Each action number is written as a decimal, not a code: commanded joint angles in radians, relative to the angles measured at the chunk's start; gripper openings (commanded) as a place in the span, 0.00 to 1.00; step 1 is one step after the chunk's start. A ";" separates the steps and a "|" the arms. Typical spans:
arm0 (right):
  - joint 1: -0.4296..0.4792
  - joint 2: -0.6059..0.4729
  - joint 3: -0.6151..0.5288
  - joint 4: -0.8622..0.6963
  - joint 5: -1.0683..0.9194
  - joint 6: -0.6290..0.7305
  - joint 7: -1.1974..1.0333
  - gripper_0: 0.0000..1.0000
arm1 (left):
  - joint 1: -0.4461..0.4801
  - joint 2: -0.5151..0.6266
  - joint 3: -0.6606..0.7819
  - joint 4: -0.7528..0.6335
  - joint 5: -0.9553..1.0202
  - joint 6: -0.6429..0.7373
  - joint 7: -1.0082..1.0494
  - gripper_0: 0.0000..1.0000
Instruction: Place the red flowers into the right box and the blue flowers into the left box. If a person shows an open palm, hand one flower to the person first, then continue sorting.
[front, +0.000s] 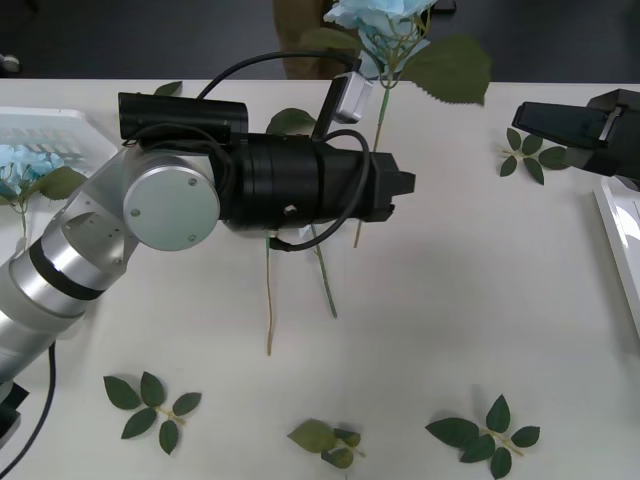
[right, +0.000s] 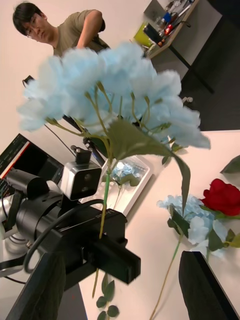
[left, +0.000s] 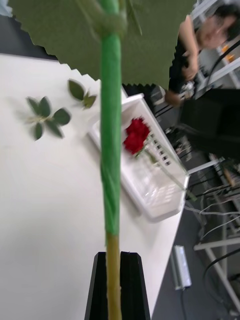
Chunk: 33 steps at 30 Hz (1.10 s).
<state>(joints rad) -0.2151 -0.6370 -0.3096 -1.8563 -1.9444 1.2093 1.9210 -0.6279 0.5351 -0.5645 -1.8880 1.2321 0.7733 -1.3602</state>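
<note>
Left wrist view: jaws clamp a blue flower (left: 110, 150); right box (left: 165, 200) holds two red roses (left: 135, 136).

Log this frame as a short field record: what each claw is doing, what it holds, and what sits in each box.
left claw: shut on the stem of a blue flower, raised above the table
right claw: open, holding nothing, near the table's far right
left box: holds blue flowers
right box: holds two red flowers
on the table: another blue flower and a red flower, loose leaf sprigs
</note>
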 joint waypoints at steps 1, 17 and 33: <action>0.020 -0.035 -0.057 -0.032 -0.021 0.026 0.042 0.66 | -0.009 0.158 0.018 -0.013 0.004 0.096 0.069 0.00; -0.030 -0.033 0.037 -0.014 0.205 0.004 0.079 0.84 | 0.010 0.724 0.227 -0.014 0.043 0.620 0.354 0.00; -0.110 -0.033 0.480 -0.012 0.782 -0.320 0.003 0.94 | 0.525 0.827 0.733 0.251 0.001 0.616 0.055 0.00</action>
<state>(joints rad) -0.2890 -0.6374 0.1456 -1.8548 -1.2189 0.9045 1.9777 -0.0947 1.3215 0.2004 -1.7030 1.2606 1.4320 -1.1607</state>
